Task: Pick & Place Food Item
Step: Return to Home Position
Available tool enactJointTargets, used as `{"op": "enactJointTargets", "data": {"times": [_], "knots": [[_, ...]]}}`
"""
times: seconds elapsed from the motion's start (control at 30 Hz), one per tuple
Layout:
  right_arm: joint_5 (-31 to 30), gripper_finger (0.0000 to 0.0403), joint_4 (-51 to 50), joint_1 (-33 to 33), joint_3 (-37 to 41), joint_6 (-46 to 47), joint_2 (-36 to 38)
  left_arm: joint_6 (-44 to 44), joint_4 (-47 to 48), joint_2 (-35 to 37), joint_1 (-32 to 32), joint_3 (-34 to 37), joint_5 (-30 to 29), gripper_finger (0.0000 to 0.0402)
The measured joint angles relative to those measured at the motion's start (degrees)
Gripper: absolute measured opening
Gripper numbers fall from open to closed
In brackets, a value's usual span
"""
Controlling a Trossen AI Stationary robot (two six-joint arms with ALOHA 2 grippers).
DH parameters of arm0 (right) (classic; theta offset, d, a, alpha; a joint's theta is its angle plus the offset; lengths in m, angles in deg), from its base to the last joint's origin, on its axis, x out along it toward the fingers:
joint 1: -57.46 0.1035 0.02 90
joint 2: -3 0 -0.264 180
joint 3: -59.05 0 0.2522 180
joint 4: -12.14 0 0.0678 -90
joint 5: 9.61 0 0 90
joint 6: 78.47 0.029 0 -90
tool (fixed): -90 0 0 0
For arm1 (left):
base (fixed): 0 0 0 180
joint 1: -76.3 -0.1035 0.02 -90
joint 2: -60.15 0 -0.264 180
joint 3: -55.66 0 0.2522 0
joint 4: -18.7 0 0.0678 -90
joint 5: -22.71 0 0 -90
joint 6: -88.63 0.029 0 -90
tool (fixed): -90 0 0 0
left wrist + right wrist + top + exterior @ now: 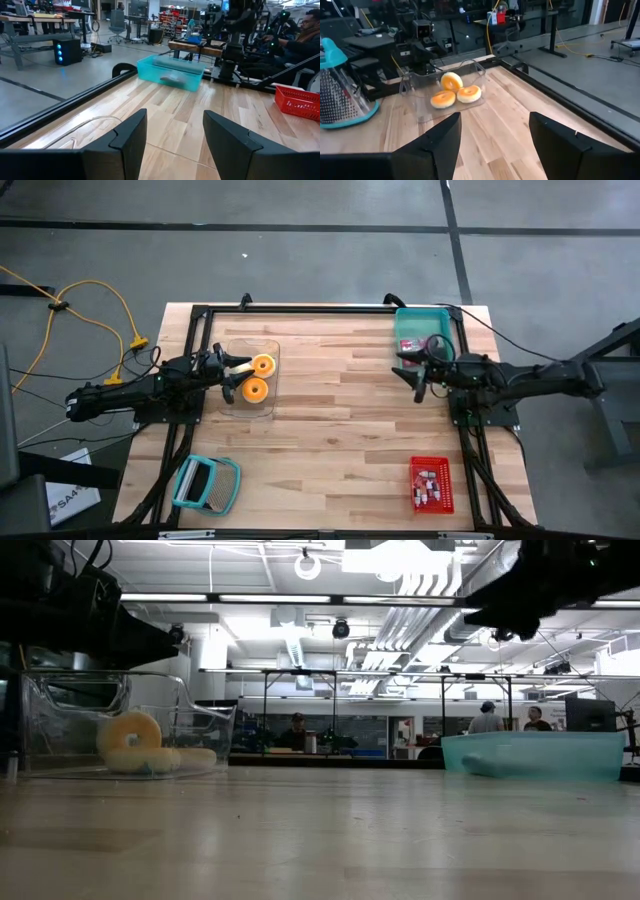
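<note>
The clear bin (247, 409) on the left side of the surface (340, 430) holds three yellow doughnuts (469, 93), one standing on edge and two lying flat beside it. The left end effector (236, 376) hovers over the bin's left edge, released, fingers spread and holding nothing. The right end effector (410, 376) hangs just beside the teal bin (420, 320), also released and empty. Well apart from both bins, a grater (207, 483) lies toward the left corner and a red basket (431, 467) toward the right
</note>
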Motion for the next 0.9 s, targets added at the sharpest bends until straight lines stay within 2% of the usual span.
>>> {"op": "enactJointTargets", "data": {"times": [0.27,0.9], "knots": [[0.1,0.0223,3.6,0.0,8.9,0.0,10.1,0.0,0.0,0.0,0.0,0.0,0.0,0.0187],[1.6,0.0223,4.1,0.0,18.1,-0.1,27.7,0.0,0.0,0.0,0.0,0.0,0.2,0.0187]]}}
